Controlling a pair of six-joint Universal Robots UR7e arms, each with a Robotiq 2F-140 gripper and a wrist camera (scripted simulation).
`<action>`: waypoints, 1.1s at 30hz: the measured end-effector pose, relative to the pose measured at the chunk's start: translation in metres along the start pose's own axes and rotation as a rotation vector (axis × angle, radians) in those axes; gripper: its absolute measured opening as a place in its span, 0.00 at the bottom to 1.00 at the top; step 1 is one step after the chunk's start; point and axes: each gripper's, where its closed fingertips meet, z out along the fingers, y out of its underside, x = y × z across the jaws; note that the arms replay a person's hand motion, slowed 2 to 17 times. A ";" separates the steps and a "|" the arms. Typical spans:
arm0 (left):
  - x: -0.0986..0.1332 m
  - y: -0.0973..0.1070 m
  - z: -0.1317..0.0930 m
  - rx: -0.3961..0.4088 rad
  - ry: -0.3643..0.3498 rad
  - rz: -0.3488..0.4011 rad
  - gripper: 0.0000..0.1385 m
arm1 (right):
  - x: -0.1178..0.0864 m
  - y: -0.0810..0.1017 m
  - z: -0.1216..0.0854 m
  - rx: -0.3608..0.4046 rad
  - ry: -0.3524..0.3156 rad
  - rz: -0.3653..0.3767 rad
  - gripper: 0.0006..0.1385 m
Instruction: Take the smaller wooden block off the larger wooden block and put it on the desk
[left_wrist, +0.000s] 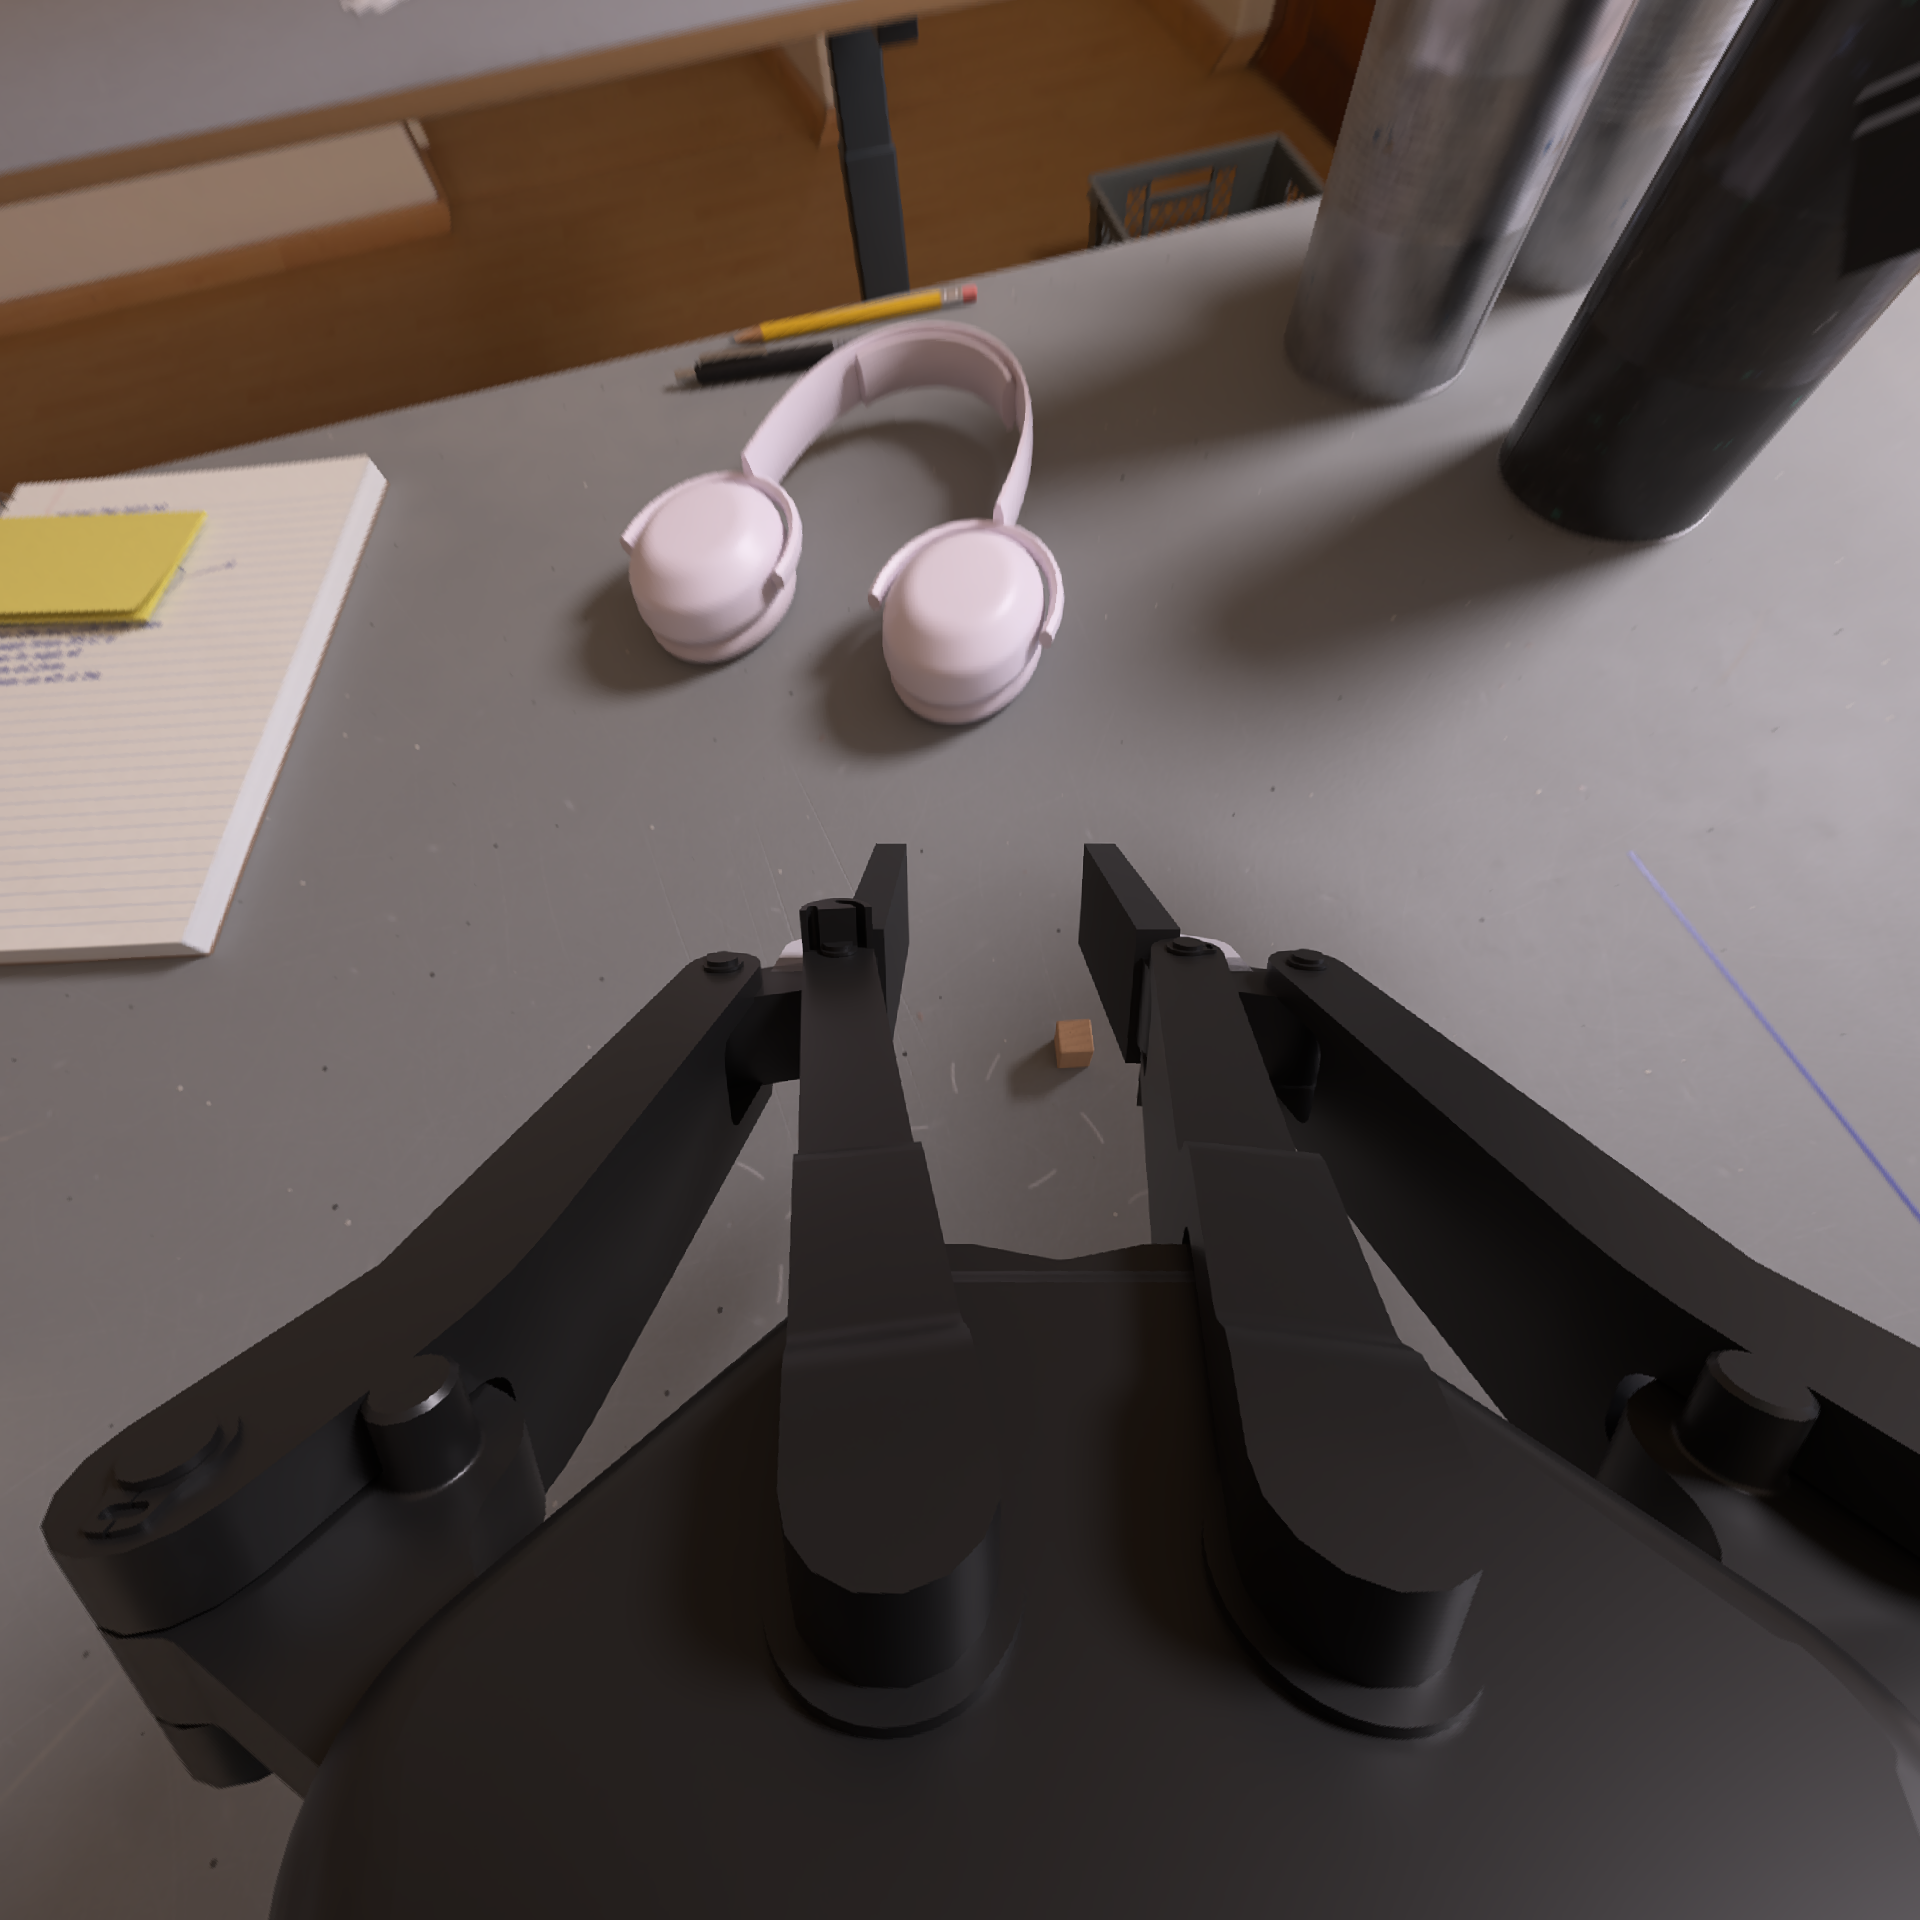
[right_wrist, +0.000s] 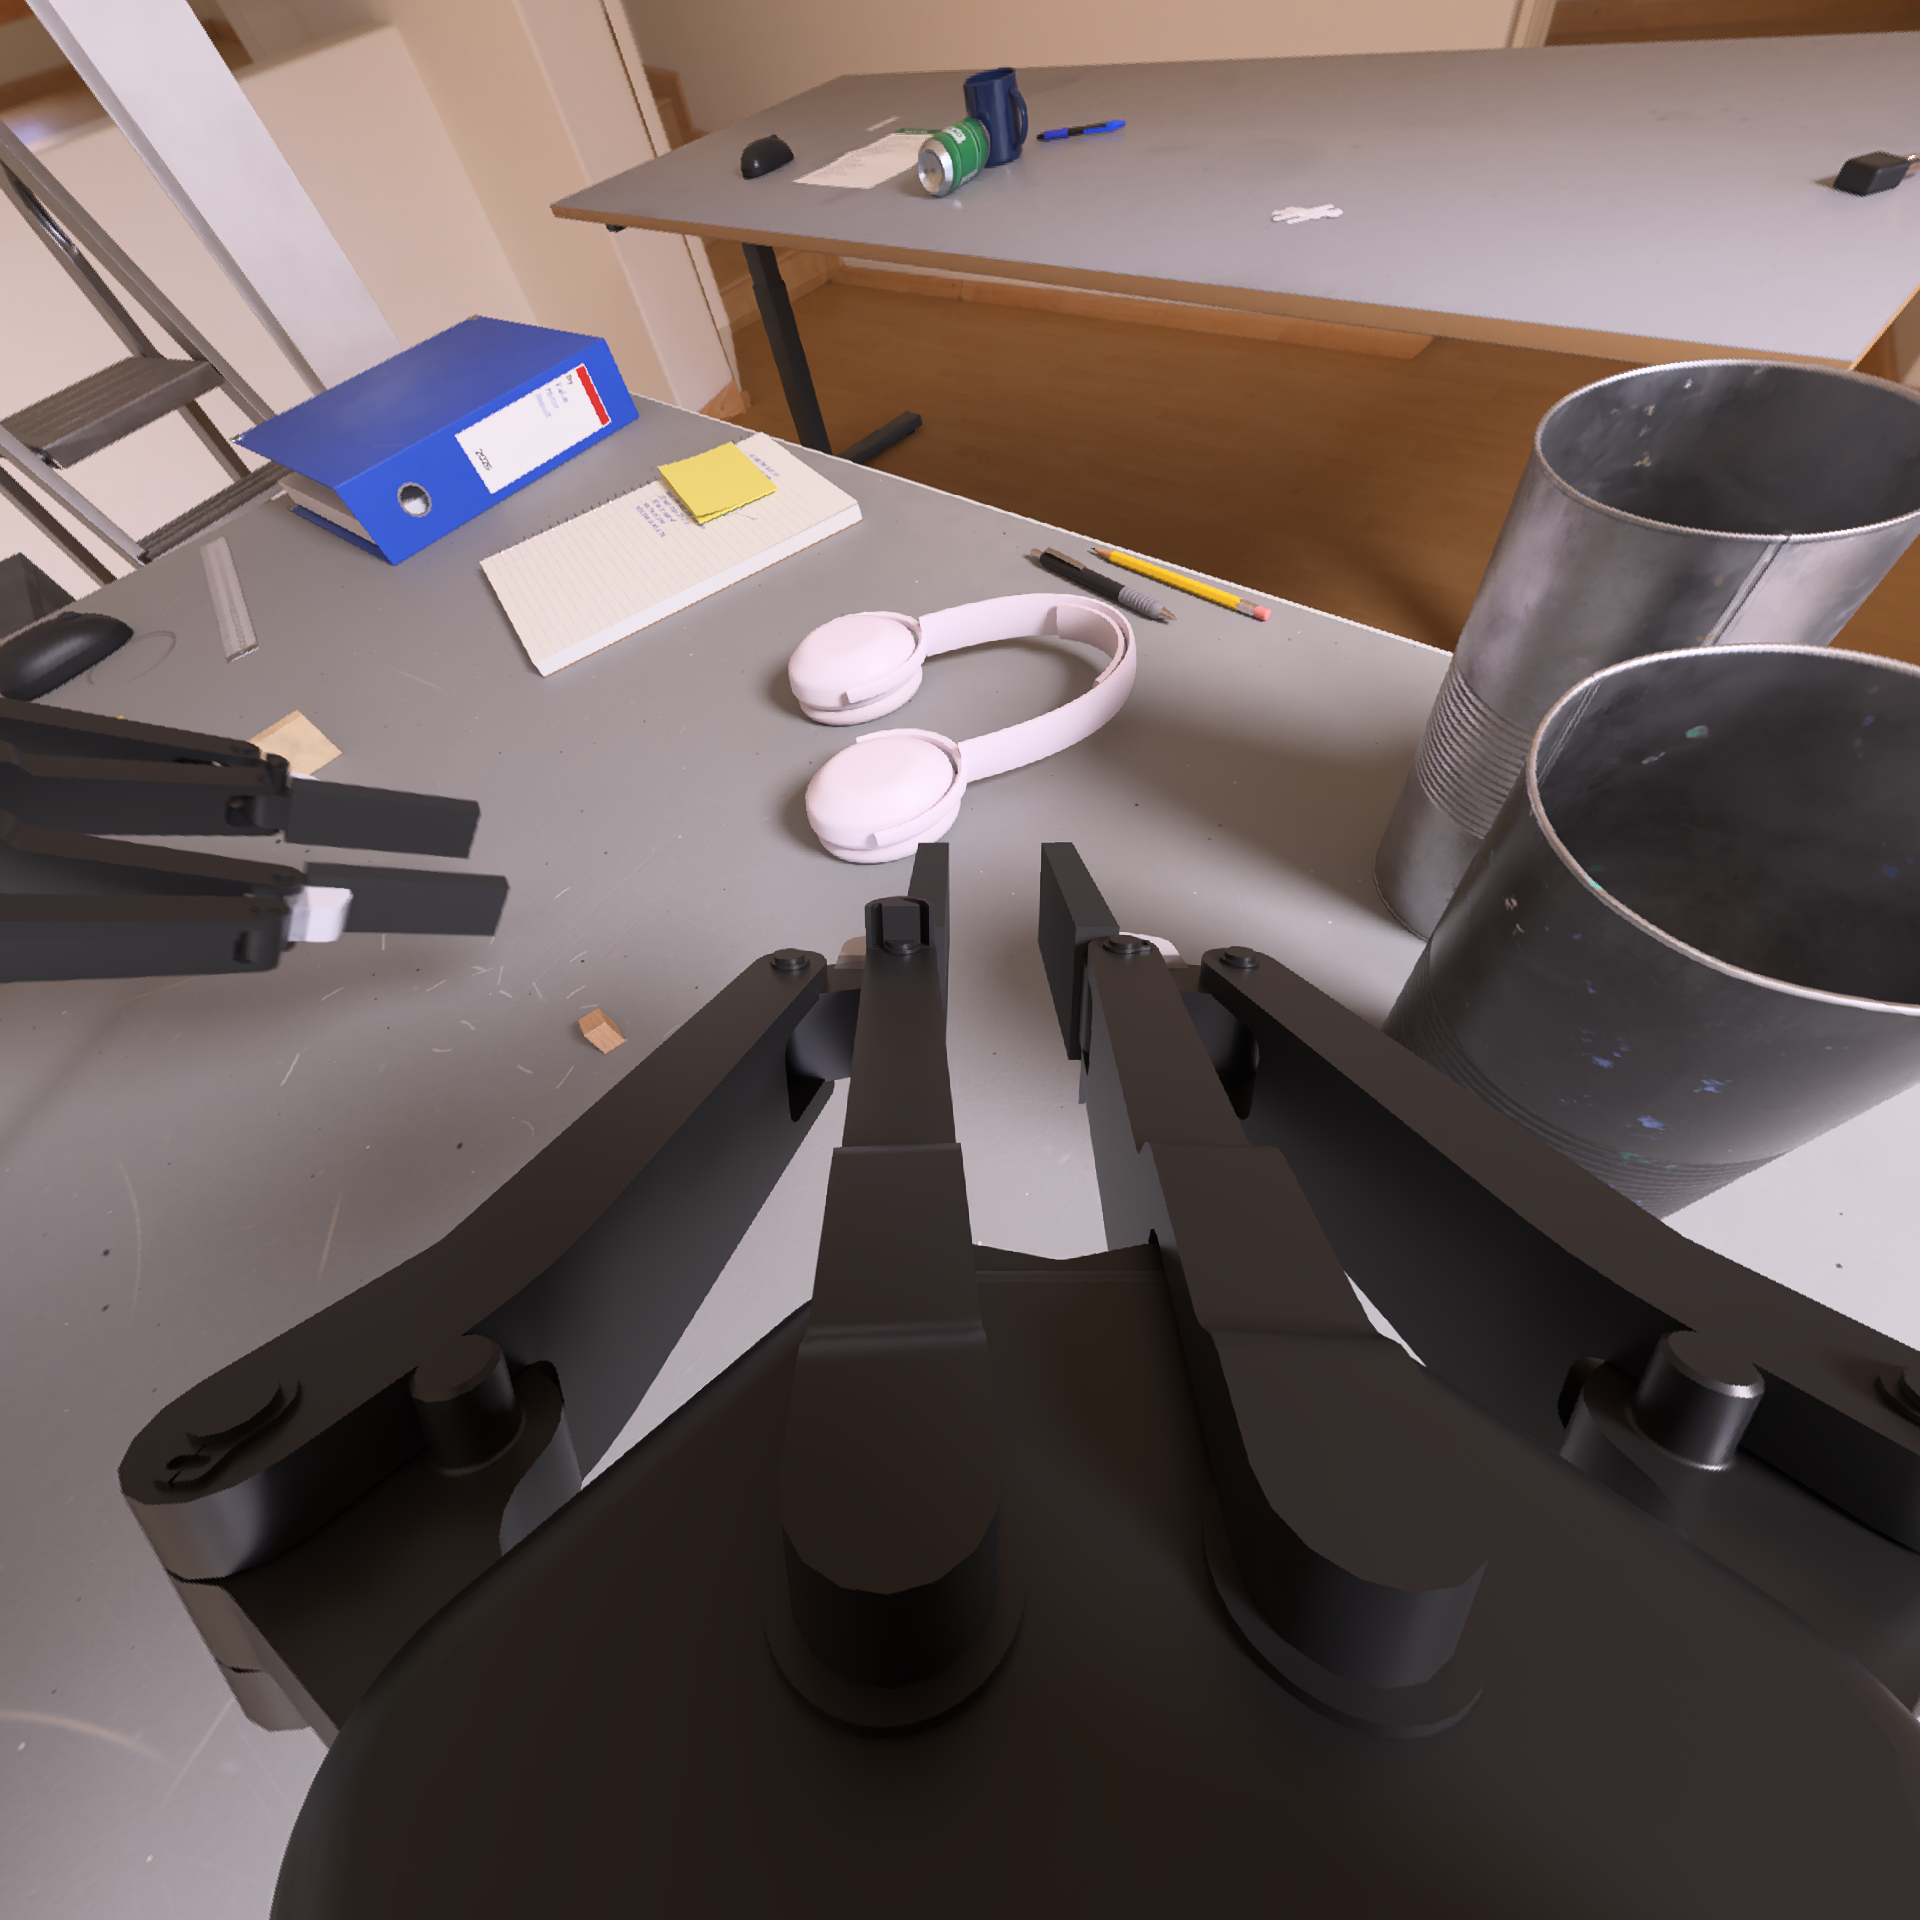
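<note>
A: How's my light on the left wrist feed?
B: Even and soft from overhead. The desk (left_wrist: 1351, 831) is mid-bright, and the headphones (left_wrist: 847, 540) throw diffuse shadows toward me. It's dim under my left gripper (left_wrist: 992, 883).
A: Any blur?
B: I see smeared reflections on the metal bins (left_wrist: 1392, 208) at far right. Wide-angle stretch bends the edges.
A: Right wrist?
B: Warmer and brighter. There's pale glare on the desk near the bins (right_wrist: 1704, 894), and a soft shadow pools at near left. Focus is sharp throughout.

Pink headphones (right_wrist: 935, 717), lined notepad (right_wrist: 665, 566), blue binder (right_wrist: 436, 436), two metal bins (right_wrist: 1662, 582)
</note>
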 end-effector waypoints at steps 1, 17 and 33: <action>-0.001 -0.004 -0.005 0.019 0.005 -0.002 0.33 | 0.000 0.000 0.000 -0.001 0.001 0.000 0.17; -0.058 -0.039 -0.095 0.238 0.030 -0.018 0.41 | 0.002 0.003 0.004 -0.025 0.012 -0.002 0.17; -0.192 -0.027 -0.167 0.368 -0.053 -0.107 0.32 | 0.002 0.003 0.005 -0.032 0.022 -0.004 0.17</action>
